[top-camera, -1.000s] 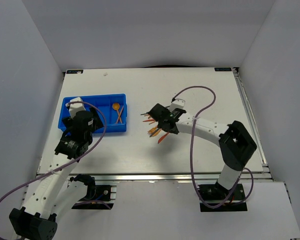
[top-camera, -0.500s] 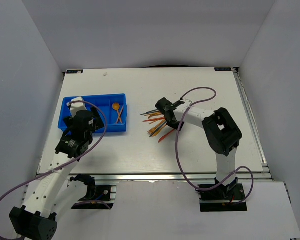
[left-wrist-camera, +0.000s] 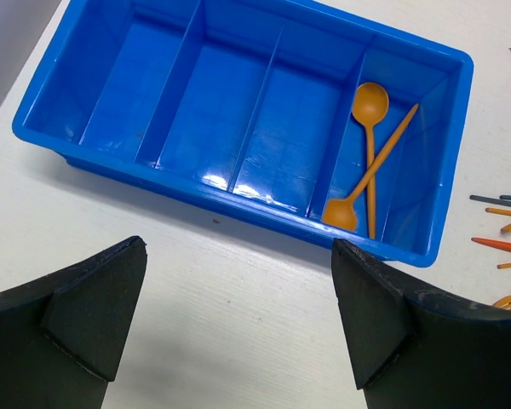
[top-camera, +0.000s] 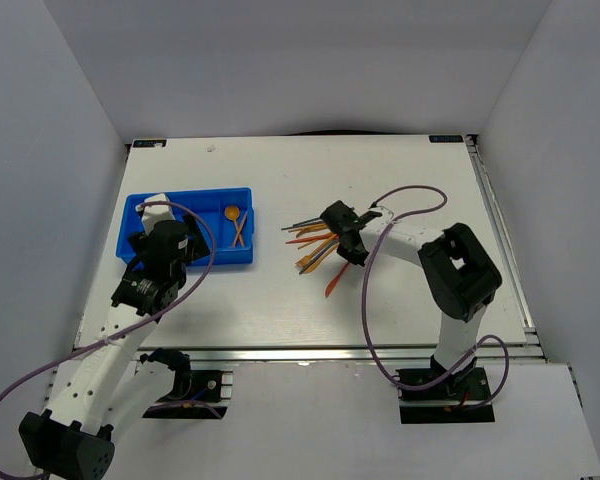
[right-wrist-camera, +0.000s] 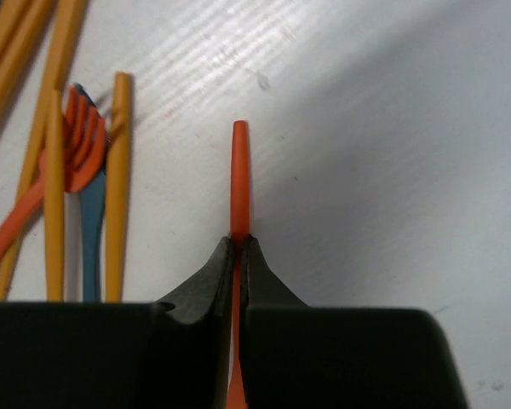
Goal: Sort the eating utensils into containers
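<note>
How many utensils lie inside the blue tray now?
2, both orange spoons, crossed in the right-end compartment of the blue tray: the bowl-up spoon and the bowl-down spoon. The left wrist view shows all compartments; none seems hidden.

The stick (right-wrist-camera: 238, 170) pinched in the right gripper's (right-wrist-camera: 238, 243) black fingers (right-wrist-camera: 200, 281) was red-orange. Left of them lay yellow-orange sticks (right-wrist-camera: 117, 170), a red-orange fork (right-wrist-camera: 78, 141) and a grey-blue handle (right-wrist-camera: 91, 230) on the white table (right-wrist-camera: 366, 128). Ahead of the left gripper (left-wrist-camera: 238, 256), the tray (left-wrist-camera: 230, 128) was bright blue, its spoons (left-wrist-camera: 370, 102) orange.
</note>
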Available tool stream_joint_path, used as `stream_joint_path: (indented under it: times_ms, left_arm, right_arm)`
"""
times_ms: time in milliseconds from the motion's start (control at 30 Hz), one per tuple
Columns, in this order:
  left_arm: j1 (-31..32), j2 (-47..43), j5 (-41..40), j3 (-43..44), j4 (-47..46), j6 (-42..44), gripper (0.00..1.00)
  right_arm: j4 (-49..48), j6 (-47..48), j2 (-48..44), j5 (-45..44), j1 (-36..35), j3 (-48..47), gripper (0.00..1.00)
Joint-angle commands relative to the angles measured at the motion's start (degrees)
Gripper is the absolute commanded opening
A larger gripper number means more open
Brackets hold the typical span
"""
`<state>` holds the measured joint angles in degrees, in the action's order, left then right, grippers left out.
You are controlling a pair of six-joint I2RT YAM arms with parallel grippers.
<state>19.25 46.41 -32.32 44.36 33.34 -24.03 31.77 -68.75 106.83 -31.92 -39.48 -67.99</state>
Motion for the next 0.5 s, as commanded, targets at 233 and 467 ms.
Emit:
stream_joint_path:
  times_ms: [233,467]
  left_arm:
    - [0.2,-0.2,22.2,-0.9,-7.0,3.8,0.98]
    - [0.2,-0.2,41.2,-2.0,-11.3,3.9,0.98]
  right_arm:
    - [-15.6,13.8,-15.0,9.8,-6.5,6.6,0.0]
    - [-25.5,21.6,-12.7,14.4,-11.6,-5.4,0.0]
